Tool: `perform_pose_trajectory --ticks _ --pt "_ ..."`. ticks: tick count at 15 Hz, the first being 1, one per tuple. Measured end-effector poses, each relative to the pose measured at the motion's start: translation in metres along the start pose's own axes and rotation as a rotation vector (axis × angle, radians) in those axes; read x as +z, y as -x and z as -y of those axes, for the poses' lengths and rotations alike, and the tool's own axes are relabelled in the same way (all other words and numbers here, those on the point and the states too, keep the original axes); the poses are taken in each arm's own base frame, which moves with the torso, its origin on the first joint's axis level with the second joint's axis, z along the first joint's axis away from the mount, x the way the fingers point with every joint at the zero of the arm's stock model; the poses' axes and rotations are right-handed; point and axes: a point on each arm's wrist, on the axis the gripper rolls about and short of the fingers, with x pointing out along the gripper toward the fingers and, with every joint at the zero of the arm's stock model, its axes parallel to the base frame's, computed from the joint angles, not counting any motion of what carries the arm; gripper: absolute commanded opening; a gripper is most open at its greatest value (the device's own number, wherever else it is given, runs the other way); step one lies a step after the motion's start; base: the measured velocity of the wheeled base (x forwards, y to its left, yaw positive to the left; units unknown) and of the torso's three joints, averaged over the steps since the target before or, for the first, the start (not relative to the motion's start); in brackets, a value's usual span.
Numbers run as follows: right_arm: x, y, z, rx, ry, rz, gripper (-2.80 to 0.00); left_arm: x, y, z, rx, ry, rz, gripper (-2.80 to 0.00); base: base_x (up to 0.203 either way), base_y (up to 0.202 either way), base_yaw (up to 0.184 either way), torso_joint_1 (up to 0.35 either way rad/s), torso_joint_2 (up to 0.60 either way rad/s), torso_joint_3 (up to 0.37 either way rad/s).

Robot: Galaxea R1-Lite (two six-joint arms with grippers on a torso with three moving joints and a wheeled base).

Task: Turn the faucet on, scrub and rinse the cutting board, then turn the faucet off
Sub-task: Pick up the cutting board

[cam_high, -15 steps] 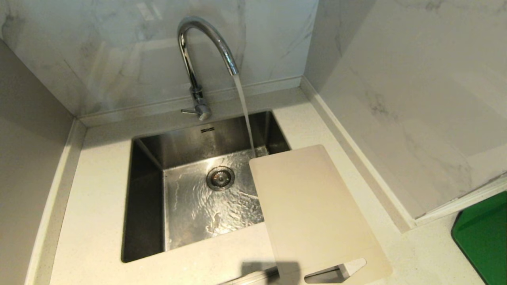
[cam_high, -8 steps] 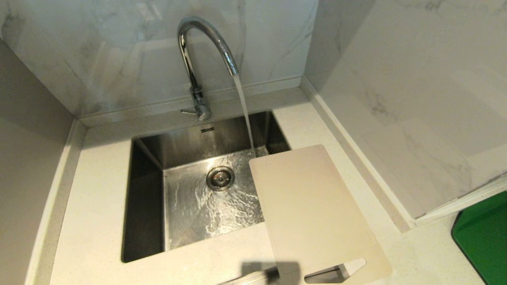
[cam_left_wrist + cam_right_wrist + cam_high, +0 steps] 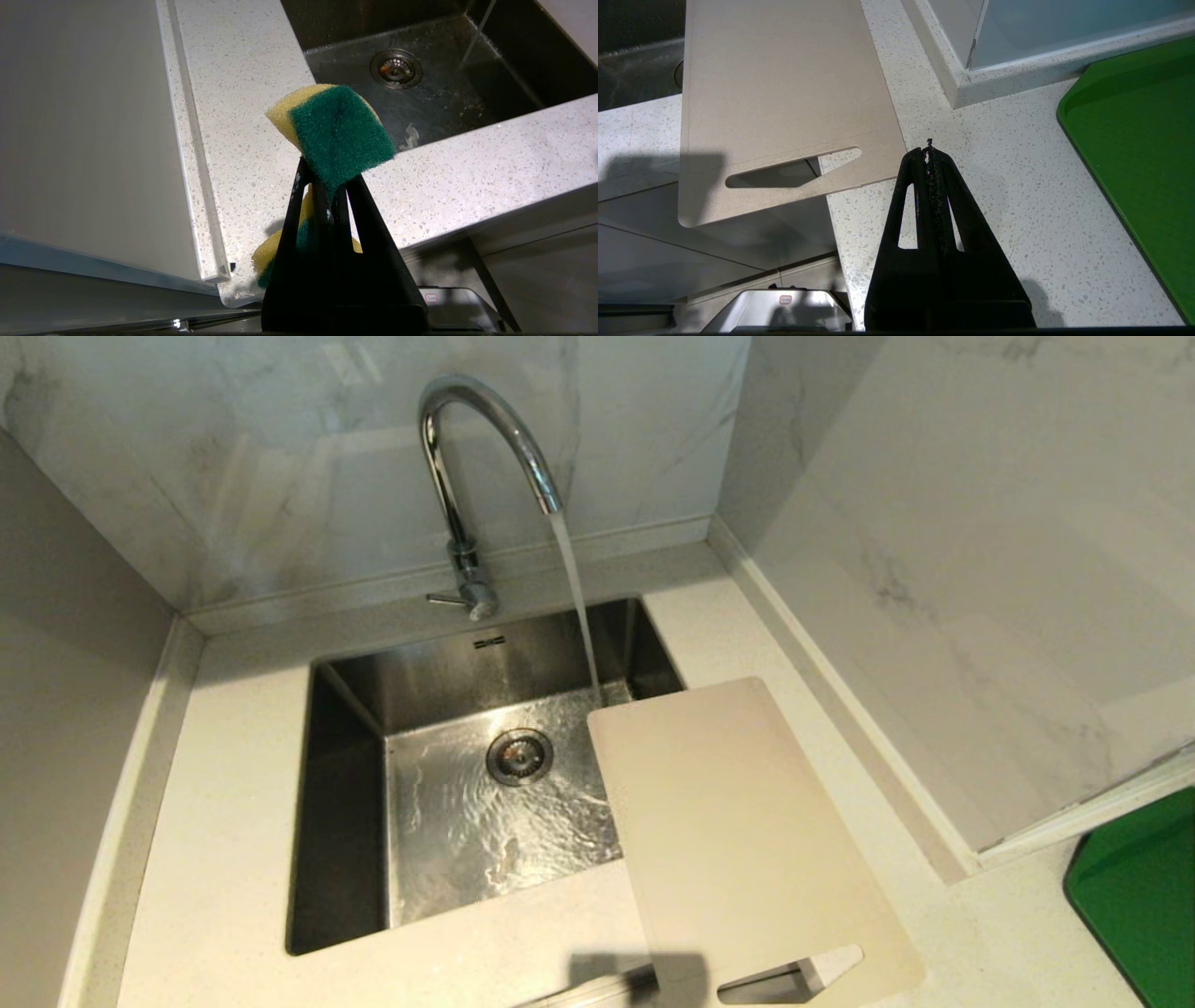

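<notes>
The chrome gooseneck faucet point(image 3: 467, 476) stands behind the steel sink point(image 3: 345, 784), and a stream of water runs from its spout into the basin. The cream-white cutting board point(image 3: 738, 831) lies flat over the sink's right rim and the counter, its handle slot hanging past the front edge; it also fills much of the right wrist view point(image 3: 784, 93). My left gripper point(image 3: 327, 172) is shut on a yellow and green sponge point(image 3: 338, 130), held above the counter's front left. My right gripper point(image 3: 928, 154) is shut and empty, just right of the board's slot end. Neither arm shows in the head view.
A dark green tray point(image 3: 1139, 896) lies on the counter at the far right point(image 3: 1134, 126). Marble walls close in the back and the right side. The speckled counter point(image 3: 233, 784) runs around the sink, with its front edge close below both grippers.
</notes>
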Motion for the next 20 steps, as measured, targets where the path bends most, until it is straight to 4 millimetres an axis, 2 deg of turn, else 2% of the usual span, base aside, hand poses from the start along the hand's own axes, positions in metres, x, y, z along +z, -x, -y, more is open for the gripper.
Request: perform_pose_trajectory --ticks 6,8,11,15,17,20 --pt "-0.001 0.0 0.0 0.002 0.032 -0.012 -2.8 0.0 0.0 0.0 0.0 0.0 0.0 -2.8 0.0 0.0 0.0 0.0 0.0 0.0" --pt "0.014 0.004 -0.001 0.016 0.032 0.011 -2.8 0.0 0.0 0.0 0.001 0.0 0.0 -2.8 0.0 0.0 0.0 0.0 0.0 0.0" --pt "0.071 0.012 -0.002 0.043 0.033 0.063 -2.8 0.0 0.0 0.0 0.0 0.0 0.0 -2.8 0.0 0.0 0.0 0.0 0.0 0.0" --pt "0.176 0.008 -0.005 0.077 0.035 0.097 -2.8 0.0 0.0 0.0 0.0 0.0 0.0 -2.8 0.0 0.0 0.0 0.0 0.0 0.0" --pt "0.225 0.001 -0.006 0.105 0.035 0.077 -2.8 0.0 0.0 0.0 0.0 -0.001 0.0 -2.8 0.0 0.0 0.0 0.0 0.0 0.0" --pt "0.278 -0.022 -0.008 0.143 0.052 -0.032 -2.8 0.0 0.0 0.0 0.0 -0.001 0.0 -2.8 0.0 0.0 0.0 0.0 0.0 0.0"
